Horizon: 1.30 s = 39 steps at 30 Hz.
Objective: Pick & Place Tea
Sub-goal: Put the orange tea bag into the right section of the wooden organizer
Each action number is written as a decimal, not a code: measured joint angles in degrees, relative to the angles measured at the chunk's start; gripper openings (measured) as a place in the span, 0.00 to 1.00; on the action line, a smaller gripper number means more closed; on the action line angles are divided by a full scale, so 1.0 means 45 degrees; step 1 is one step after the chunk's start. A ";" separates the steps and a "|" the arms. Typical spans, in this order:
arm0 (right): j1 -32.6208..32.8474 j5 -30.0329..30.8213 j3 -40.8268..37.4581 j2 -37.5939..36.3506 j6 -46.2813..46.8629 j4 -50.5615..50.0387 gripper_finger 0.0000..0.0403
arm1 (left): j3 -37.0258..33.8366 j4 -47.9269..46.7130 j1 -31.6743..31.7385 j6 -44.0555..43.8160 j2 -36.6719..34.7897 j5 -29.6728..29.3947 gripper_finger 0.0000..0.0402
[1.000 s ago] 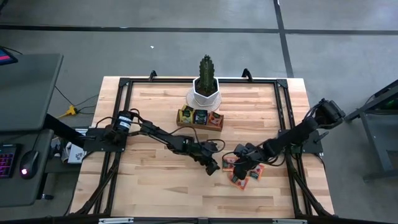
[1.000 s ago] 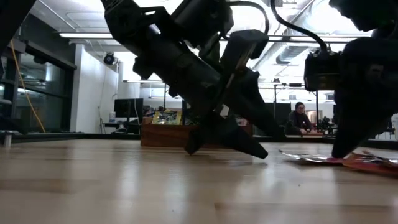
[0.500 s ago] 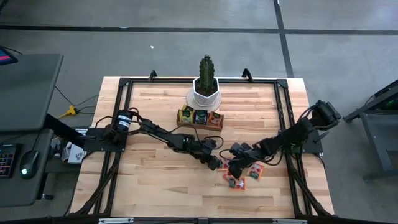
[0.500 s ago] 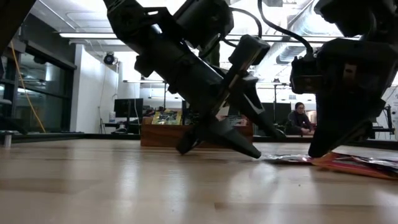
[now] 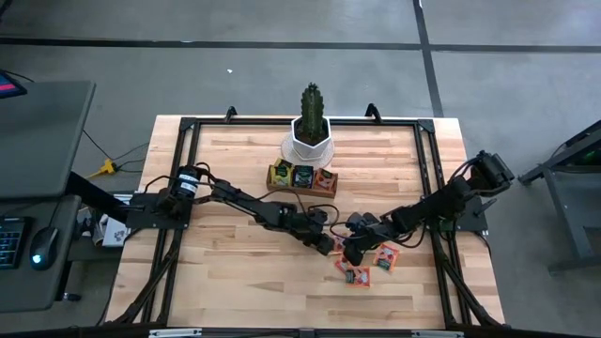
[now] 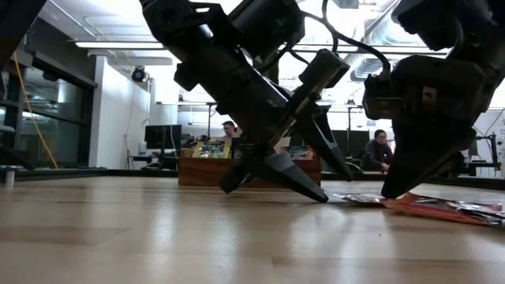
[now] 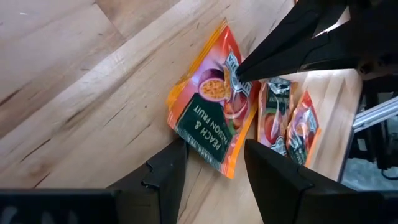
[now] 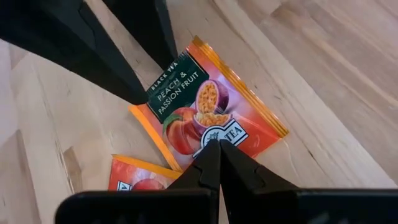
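Both arms are closing in on the sachet (image 5: 344, 252) near the front of the tray (image 5: 302, 177), nearer to each other than a second ago, and I am reading that as the start of a shared pickup. My right claw (image 5: 349, 251) is sitting with its fingers pressed together, their tips resting on the orange peach sachet, seemingly pinning it flat. My left claw (image 5: 331, 246) is hanging partly open, straddling the sachet's near edge and gripping nothing yet. Other orange sachets (image 5: 376, 259) are lying on the bench (image 5: 225, 272) just beyond it, farther from the tray, whose compartments already hold tea.
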 joint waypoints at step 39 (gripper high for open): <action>-0.0346 -0.0016 -0.0011 -0.0534 -0.1220 0.1801 0.00 | 0.0346 -0.0581 0.0485 0.2455 0.0023 -0.0604 0.00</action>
